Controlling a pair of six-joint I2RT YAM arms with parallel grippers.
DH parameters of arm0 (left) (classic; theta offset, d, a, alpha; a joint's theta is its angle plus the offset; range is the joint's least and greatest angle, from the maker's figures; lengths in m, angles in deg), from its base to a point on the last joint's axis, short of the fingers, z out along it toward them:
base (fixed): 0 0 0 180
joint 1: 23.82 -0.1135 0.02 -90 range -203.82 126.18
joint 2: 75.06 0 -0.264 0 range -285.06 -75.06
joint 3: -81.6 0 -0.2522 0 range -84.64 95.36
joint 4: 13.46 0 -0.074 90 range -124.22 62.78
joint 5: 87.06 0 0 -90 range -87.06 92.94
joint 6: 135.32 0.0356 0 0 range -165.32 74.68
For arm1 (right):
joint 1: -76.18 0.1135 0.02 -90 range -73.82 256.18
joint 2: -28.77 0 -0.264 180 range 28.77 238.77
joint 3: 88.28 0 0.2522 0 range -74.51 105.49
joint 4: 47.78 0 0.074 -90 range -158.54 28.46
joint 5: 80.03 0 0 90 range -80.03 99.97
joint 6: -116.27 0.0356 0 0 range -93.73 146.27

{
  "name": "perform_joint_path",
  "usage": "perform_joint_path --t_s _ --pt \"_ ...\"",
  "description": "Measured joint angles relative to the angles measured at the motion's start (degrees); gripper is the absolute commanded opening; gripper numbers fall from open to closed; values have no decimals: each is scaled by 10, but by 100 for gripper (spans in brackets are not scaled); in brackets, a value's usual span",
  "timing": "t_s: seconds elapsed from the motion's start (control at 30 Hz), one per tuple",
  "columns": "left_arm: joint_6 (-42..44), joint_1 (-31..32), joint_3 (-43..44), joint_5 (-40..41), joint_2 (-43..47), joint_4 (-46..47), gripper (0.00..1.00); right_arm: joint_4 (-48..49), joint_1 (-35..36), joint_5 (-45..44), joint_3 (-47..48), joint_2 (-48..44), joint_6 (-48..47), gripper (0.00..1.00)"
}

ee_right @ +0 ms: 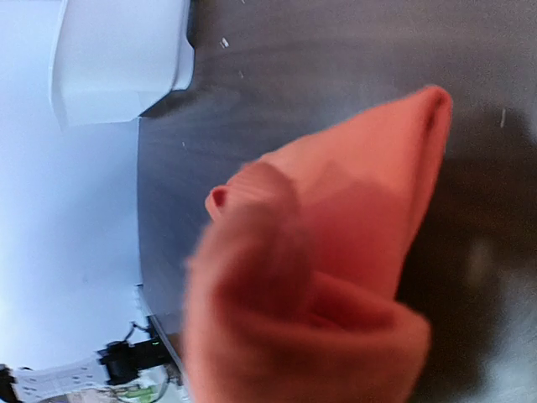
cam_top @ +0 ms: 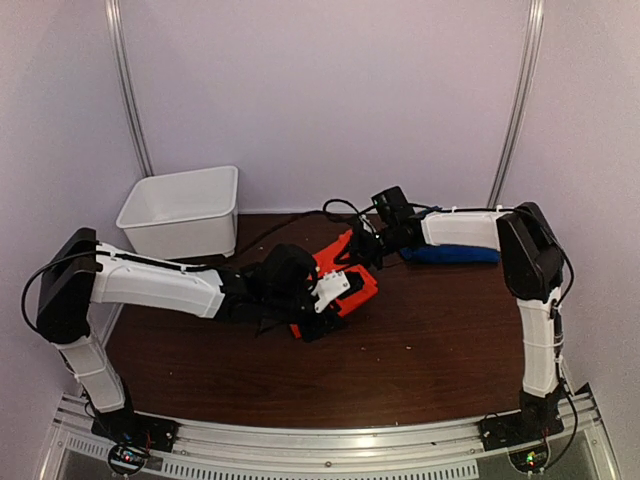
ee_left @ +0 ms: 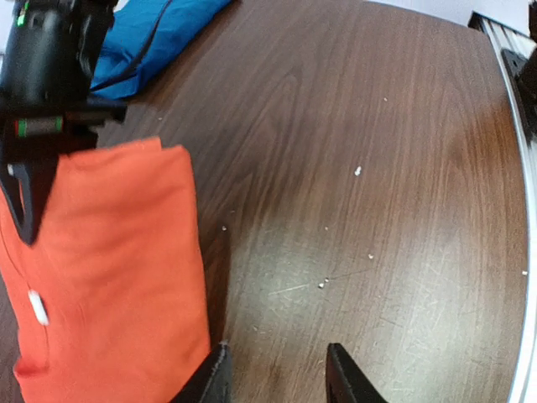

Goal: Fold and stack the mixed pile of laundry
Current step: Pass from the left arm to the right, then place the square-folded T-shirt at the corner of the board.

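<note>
The orange-red T-shirt (cam_top: 345, 272) lies folded mid-table; in the left wrist view (ee_left: 109, 269) it is a flat rectangle at the left. The royal-blue garment (cam_top: 450, 255) lies behind it to the right, under my right forearm, and shows in the left wrist view (ee_left: 159, 34). My left gripper (ee_left: 277, 378) is open and empty, low over bare table beside the shirt's near edge. My right gripper (cam_top: 362, 248) is at the shirt's far corner. In the right wrist view bunched orange cloth (ee_right: 319, 285) fills the middle and bottom of the picture and hides the fingers; the gripper seems shut on it.
A white plastic bin (cam_top: 190, 240) stands at the back left, also in the right wrist view (ee_right: 117, 59). The brown table (ee_left: 377, 168) carries a few small white specks. A metal rail (cam_top: 330, 445) runs along the near edge.
</note>
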Motion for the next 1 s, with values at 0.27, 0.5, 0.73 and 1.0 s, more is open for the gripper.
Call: perform_joint_path --t_s 0.27,0.5,0.73,1.0 --pt "-95 -62 -10 5 35 -49 82 -321 -39 -194 326 88 -301 0" --pt "-153 -75 -35 12 47 -81 98 -438 -68 -356 396 122 -424 0" --pt "-163 -75 -35 13 47 -103 98 -476 -110 -462 444 122 -487 0" --pt "-158 -75 -35 14 47 -118 98 -478 -145 -498 475 113 -505 0"
